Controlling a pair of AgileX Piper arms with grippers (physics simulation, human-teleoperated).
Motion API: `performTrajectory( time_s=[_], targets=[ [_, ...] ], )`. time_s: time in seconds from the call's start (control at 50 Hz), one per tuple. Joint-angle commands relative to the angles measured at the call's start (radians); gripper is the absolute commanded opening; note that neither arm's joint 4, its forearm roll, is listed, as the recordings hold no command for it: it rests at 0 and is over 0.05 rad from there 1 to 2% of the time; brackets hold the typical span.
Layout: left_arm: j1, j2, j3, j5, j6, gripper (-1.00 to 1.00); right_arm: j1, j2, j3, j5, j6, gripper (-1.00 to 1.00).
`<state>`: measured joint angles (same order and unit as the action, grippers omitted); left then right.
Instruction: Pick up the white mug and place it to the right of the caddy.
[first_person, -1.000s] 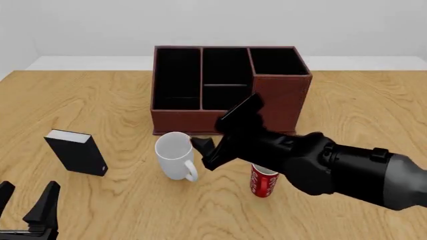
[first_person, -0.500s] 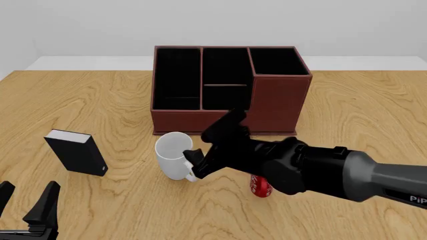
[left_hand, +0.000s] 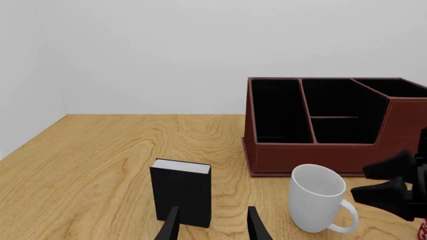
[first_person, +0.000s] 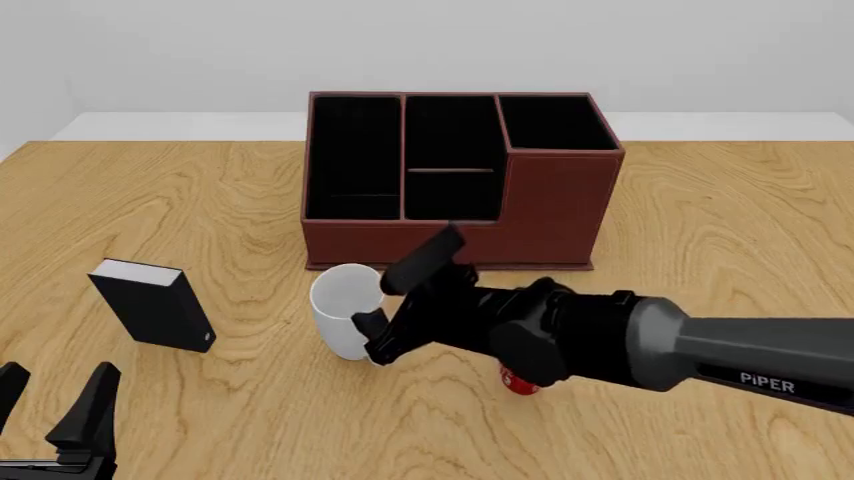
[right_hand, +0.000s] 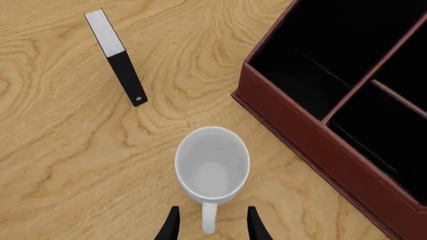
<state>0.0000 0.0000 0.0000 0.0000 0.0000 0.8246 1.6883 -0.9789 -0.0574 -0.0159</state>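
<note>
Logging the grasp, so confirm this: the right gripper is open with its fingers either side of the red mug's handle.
Not right. The handle between the open right gripper's fingers belongs to the white mug, not a red one; the right wrist view shows it.

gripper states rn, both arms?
Left gripper: open, holding nothing.
Right gripper: open, fingers either side of the white mug handle, not gripping.

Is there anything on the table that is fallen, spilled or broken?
Nothing stands out. The white mug is upright and empty, the caddy sits square with empty compartments, and the black box stands upright. The red can is mostly hidden behind the right arm.
</note>
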Motion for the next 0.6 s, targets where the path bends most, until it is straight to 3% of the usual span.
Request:
performTrajectory(
  time_s=[0.02,0.6],
  targets=[
    [0.0,0.0,0.0,0.0,0.0,1.0,-0.002,0.04,0.004,-0.023,0.017,1.0],
    [0.0,0.0,0.0,0.0,0.0,1.0,0.008,0.12,0.019,-0.073,0.049,1.0]
  ],
)
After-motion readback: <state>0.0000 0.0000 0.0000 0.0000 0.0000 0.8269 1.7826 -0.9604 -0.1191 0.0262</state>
